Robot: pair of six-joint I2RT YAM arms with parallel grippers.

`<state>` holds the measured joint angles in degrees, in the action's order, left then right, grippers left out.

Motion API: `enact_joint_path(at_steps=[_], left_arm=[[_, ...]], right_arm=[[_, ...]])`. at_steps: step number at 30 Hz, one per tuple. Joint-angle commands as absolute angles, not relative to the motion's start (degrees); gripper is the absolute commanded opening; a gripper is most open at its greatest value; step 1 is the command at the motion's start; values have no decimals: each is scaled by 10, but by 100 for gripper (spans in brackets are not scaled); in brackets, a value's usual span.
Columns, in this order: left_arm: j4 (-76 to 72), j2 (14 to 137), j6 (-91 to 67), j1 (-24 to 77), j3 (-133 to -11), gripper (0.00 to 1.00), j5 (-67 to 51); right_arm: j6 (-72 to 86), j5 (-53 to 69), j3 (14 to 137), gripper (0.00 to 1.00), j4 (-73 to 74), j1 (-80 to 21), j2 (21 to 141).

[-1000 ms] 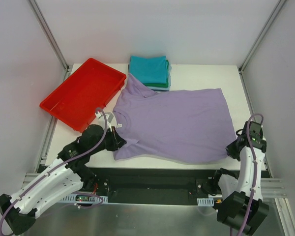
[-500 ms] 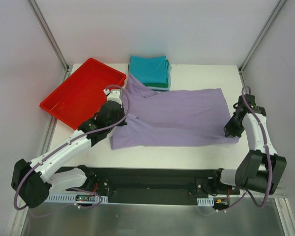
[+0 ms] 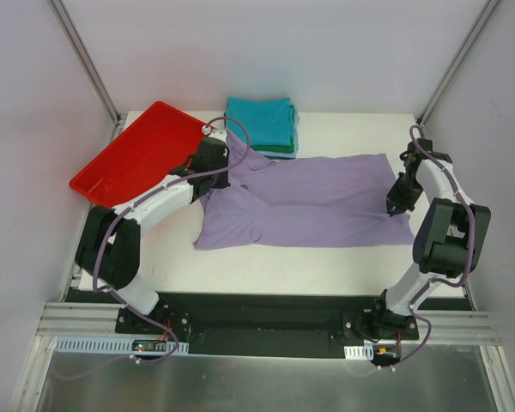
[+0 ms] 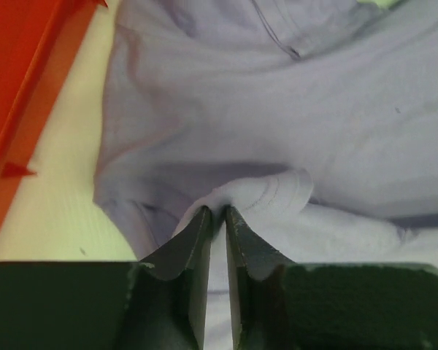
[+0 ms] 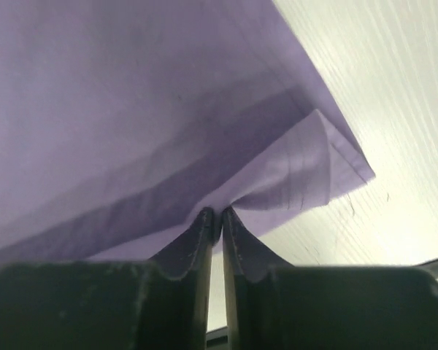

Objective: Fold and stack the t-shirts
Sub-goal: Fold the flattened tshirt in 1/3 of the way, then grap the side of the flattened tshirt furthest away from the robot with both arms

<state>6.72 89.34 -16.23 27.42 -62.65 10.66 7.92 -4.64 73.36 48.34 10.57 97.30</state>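
Lavender cotton made up the one unfolded t-shirt (image 3: 309, 202), which lay partly doubled over across the middle of the white table (image 3: 343, 257). Two grippers pinched it: the left gripper (image 4: 217, 215) was clamped on cloth near the collar, the right gripper (image 5: 215, 217) on a hem corner. One stack of folded tees (image 3: 259, 124), teal on top, sat at the far edge beside one red tray (image 3: 142, 159).

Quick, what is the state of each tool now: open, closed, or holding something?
Left tool: closed, pinching a fold of the purple t-shirt.
Right tool: closed, pinching the edge of the same shirt.
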Motion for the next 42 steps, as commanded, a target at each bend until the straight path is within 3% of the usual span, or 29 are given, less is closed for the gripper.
enact_joint_path(at_steps=[1, 2, 4, 5, 11, 16, 19, 29, 42], left_arm=[[77, 960, -134, 240, -718, 31, 83], [90, 973, -136, 233, -743, 56, 81], [129, 989, -148, 227, -785, 86, 76], [136, 986, -155, 226, -792, 99, 76], [138, 883, -234, 227, -701, 99, -16], [119, 839, -304, 232, -585, 99, -142], [91, 833, -326, 243, -534, 99, -177], [66, 870, -374, 248, -433, 99, -175], [144, 695, -425, 250, -247, 99, -167]], right_arm=[[62, -54, 809, 21, 468, 105, 1022], [58, -57, 829, 30, 468, 105, 1032], [57, -72, 855, 35, 480, 105, 1040], [65, -83, 860, 54, 482, 105, 1032], [75, -71, 755, 96, 440, 101, 920], [52, 88, 631, 96, 372, 94, 877], [35, 109, 623, 96, 346, 83, 916], [69, 67, 623, 96, 341, 105, 997], [102, 101, 437, 96, 334, 203, 841]])
